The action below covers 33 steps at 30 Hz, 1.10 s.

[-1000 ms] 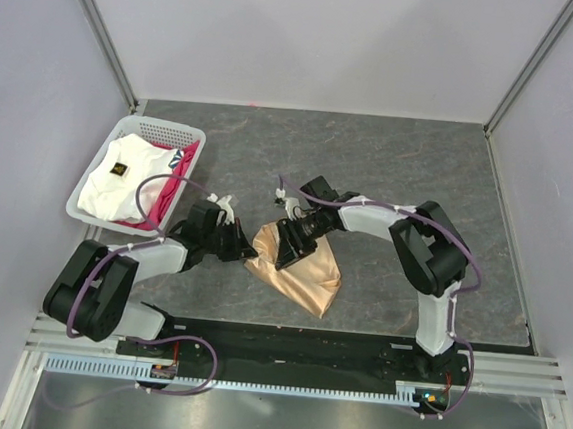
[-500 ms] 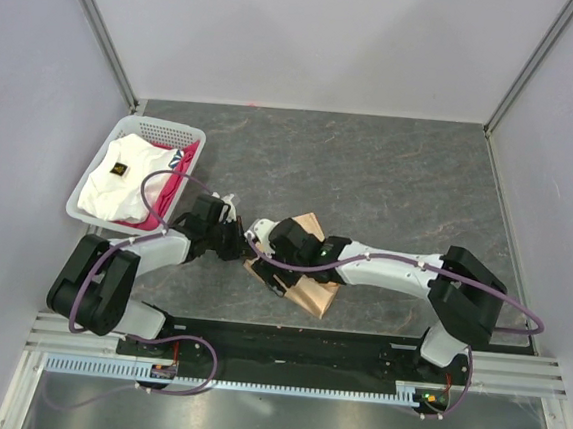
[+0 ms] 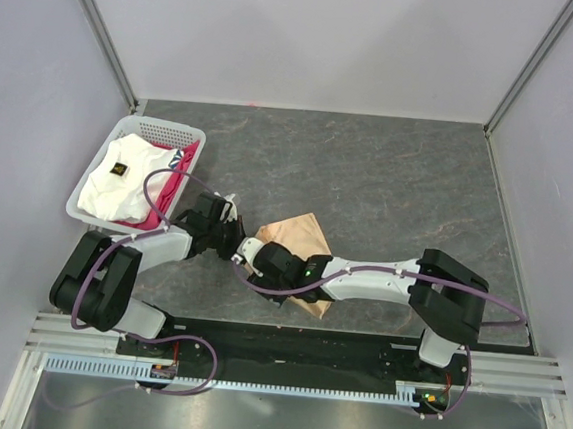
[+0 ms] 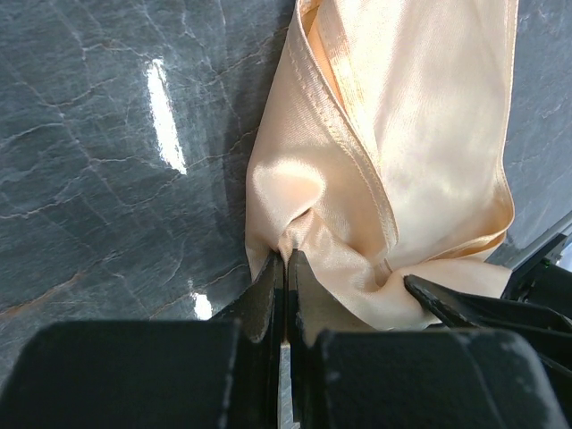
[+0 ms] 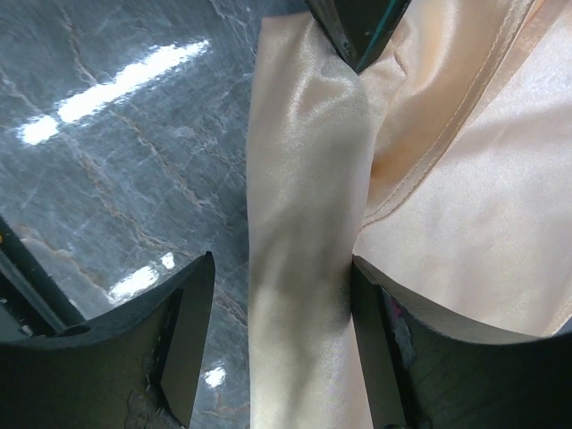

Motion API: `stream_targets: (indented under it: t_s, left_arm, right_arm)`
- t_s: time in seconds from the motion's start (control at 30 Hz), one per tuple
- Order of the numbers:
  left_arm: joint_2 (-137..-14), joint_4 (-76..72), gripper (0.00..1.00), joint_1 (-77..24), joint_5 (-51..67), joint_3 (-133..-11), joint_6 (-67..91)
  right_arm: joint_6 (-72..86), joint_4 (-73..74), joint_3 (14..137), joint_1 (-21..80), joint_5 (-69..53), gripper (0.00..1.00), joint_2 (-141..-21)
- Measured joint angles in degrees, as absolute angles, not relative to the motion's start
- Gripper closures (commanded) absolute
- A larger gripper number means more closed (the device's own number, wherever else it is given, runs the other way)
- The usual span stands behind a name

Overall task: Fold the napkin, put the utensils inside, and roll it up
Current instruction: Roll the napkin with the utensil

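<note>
Left gripper [image 4: 286,261]: clamped hard, jaws together, with a puckered bit of napkin [image 4: 420,134] edge nipped right at the tips.
Right gripper [image 5: 281,268]: jaws spread wide, straddling a raised ridge of the cloth; there's bare table showing beside the left-hand finger, so it isn't pinching.
Where the napkin lies: low centre of the overhead view, bunched on the table between the two wrists, its lower part hidden under the right arm.
Handling: looks feather-light and limp. I'd say it slides easily and won't hold a crease unless it's pressed.
Where to take it: the stitched hem or a corner. That's the thicker band, so it's less likely to slip than the smooth middle.
Material: peach-tan satin weave, glossy, with soft highlights along the folds.
Shape: a loose, collapsed wedge with overlapping layers, hem lines running diagonally.
Table [image 4: 89,134]: dark grey, marbled, hard and shiny with glare streaks.
Basket [image 3: 188,134]: white perforated plastic, upper left of the overhead view, holding white and pink-red cloths.
Utensils: none to be seen in any view.
</note>
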State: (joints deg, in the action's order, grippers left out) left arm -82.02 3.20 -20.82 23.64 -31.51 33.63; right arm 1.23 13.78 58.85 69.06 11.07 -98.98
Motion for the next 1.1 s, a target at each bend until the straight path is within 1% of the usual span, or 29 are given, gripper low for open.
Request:
stream_targets:
  t_s: [0.17,0.27,0.3,0.4,0.47,0.5,0.57,0.6,0.7,0.8,0.9,1.1]
  left_arm:
    - [-82.0,3.4,0.98,-20.8,23.7,-31.6,33.6]
    - [-82.0,3.4,0.98,-20.8,23.7,-31.6,33.6]
    - [-82.0,3.4,0.98,-20.8,23.7,-31.6,33.6]
    - [-82.0,3.8,0.98,-20.8,24.1,-31.6,33.6]
    - [-82.0,3.9,0.97,-20.8,24.3,-31.6,33.6]
    - [-82.0,4.1,0.90,-20.8,24.3,-31.6,33.6]
    - [-82.0,4.3,0.80,-20.8,24.3,-31.8,33.6]
    - [-81.9,4.5,0.70,-20.8,24.1,-31.8,33.6]
    - [-80.5,6.2,0.53,-20.8,22.7,-31.8,33.8]
    - [-77.2,8.1,0.43,-20.8,20.7,-31.8,33.9]
    - [-73.2,9.3,0.35,-20.6,18.3,-31.8,34.0]
    - [-66.8,10.8,0.27,-20.3,14.6,-29.8,34.5]
  right_arm:
    - [1.1,13.3,58.8,69.0,12.9,0.35,-100.9]
    - [1.0,12.7,58.9,69.0,13.4,0.39,-101.6]
    - [1.0,12.5,58.9,69.0,13.4,0.48,-101.8]
    - [1.0,11.9,59.0,69.1,13.1,0.66,-102.2]
    - [1.1,11.4,59.1,69.1,12.4,0.70,-102.7]
    - [1.1,11.3,59.3,69.2,11.9,0.74,-102.9]
    - [1.2,11.3,59.4,69.1,10.9,0.78,-103.1]
    - [1.2,11.3,59.5,69.0,10.5,0.79,-103.1]
    - [1.8,11.4,59.5,67.9,7.9,0.81,-103.2]
    - [2.0,11.3,59.5,66.3,4.4,0.82,-103.2]
    - [2.4,11.1,59.7,64.4,-0.4,0.83,-103.2]
    - [3.3,10.9,60.6,59.5,-11.3,0.83,-104.3]
